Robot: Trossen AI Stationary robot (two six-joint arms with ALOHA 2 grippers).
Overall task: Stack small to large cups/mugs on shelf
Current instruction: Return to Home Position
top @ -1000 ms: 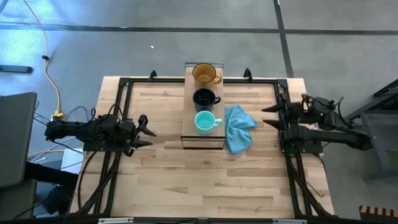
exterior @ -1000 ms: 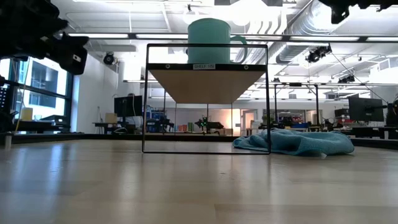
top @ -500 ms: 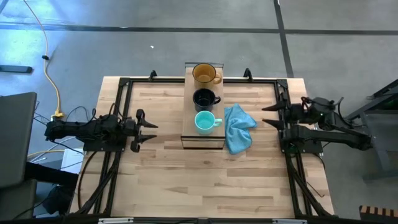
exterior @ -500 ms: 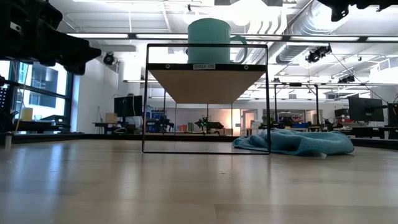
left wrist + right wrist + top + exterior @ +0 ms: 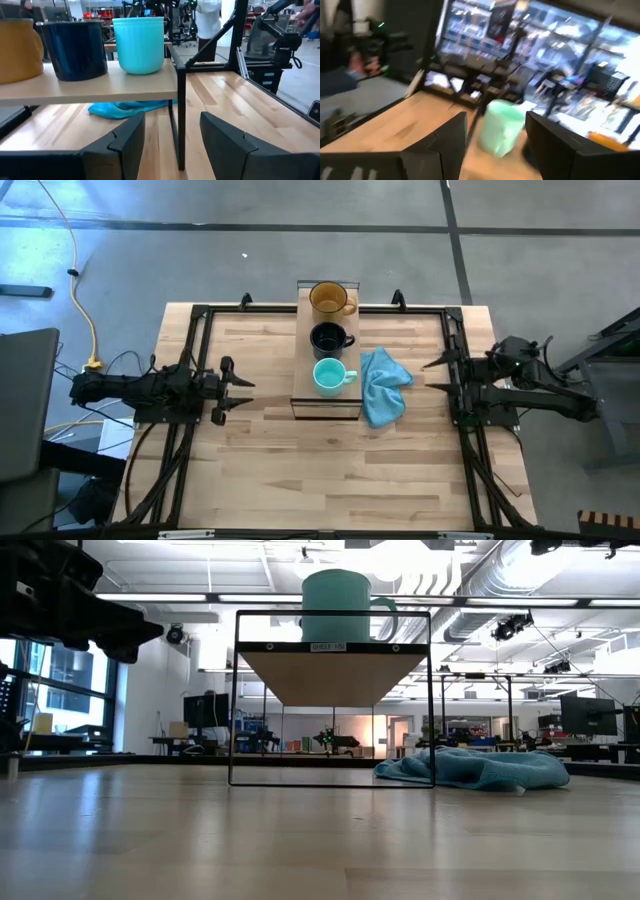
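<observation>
Three mugs stand in a row on the shelf (image 5: 305,390): the teal one (image 5: 328,376) nearest, the black one (image 5: 328,339) in the middle, the amber glass one (image 5: 328,299) at the far end. All rest on their bases. In the left wrist view the teal mug (image 5: 139,44), black mug (image 5: 75,49) and amber mug (image 5: 17,50) sit on the shelf board (image 5: 90,90). My left gripper (image 5: 237,394) is open over the table's left side, pointing at the shelf. My right gripper (image 5: 432,376) is open at the right edge; the teal mug (image 5: 502,126) shows blurred ahead of it.
A crumpled blue cloth (image 5: 383,385) lies on the table just right of the shelf, also seen in the low view as the cloth (image 5: 480,768). Dark frame rails (image 5: 190,360) run along the table's left, right and far edges. A person stands in the room behind.
My left gripper has rolled about its wrist and drawn slightly toward the table's far edge. My right gripper has turned at its wrist and is still moving, its view blurred. The mugs, shelf and cloth have stayed where they were.
</observation>
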